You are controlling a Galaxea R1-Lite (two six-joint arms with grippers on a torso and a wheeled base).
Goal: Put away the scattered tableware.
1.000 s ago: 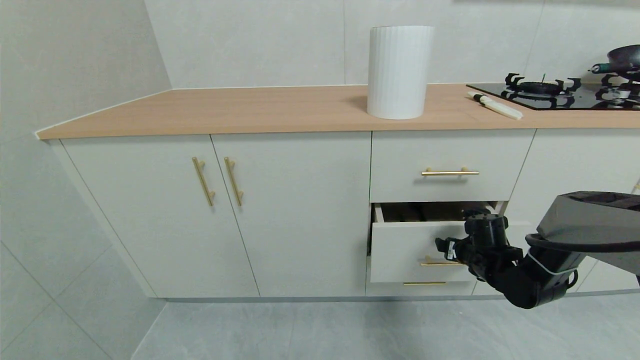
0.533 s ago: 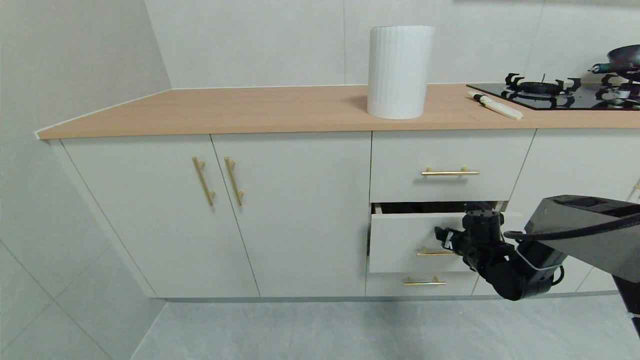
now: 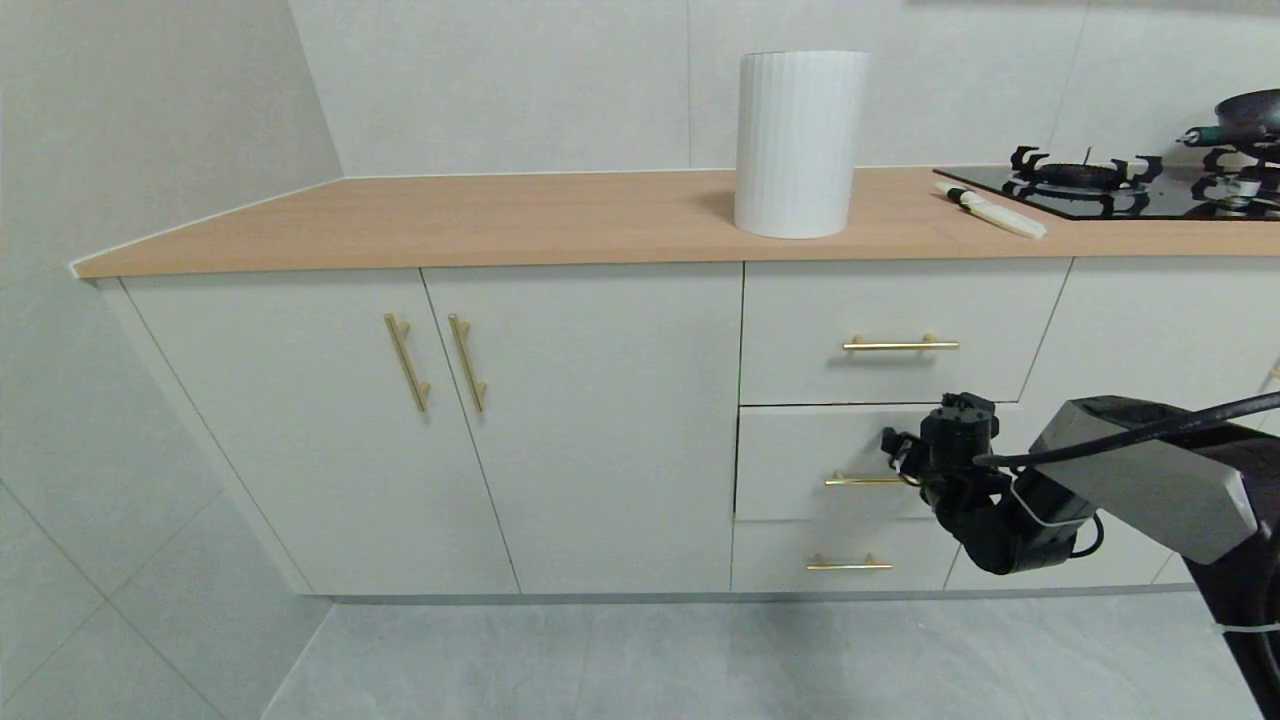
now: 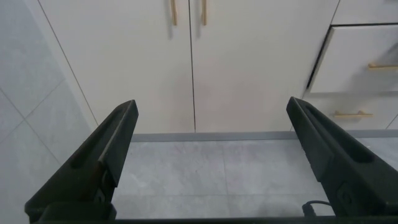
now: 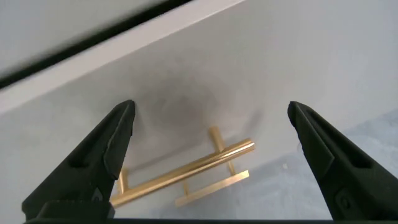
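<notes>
My right gripper [image 3: 900,455] stands open against the front of the middle drawer [image 3: 800,455], just above its gold handle [image 3: 865,481]. In the right wrist view the gripper [image 5: 209,112] has its fingers wide apart, with the handle [image 5: 186,171] between and below them and nothing held. The drawer sits almost flush with the cabinet. A white knife [image 3: 990,212] lies on the wooden counter [image 3: 500,215] next to the stove. My left gripper [image 4: 211,107] hangs low and open, empty, facing the cabinet doors [image 4: 186,56] and the floor.
A tall white ribbed cylinder [image 3: 797,145] stands on the counter above the drawers. A gas stove [image 3: 1120,185] with a pan [image 3: 1250,110] is at the far right. The top drawer [image 3: 900,330] and bottom drawer [image 3: 850,565] are closed. Grey floor lies in front.
The middle drawer has gone from well open to almost flush, with my right gripper moving in toward the cabinet along with it.
</notes>
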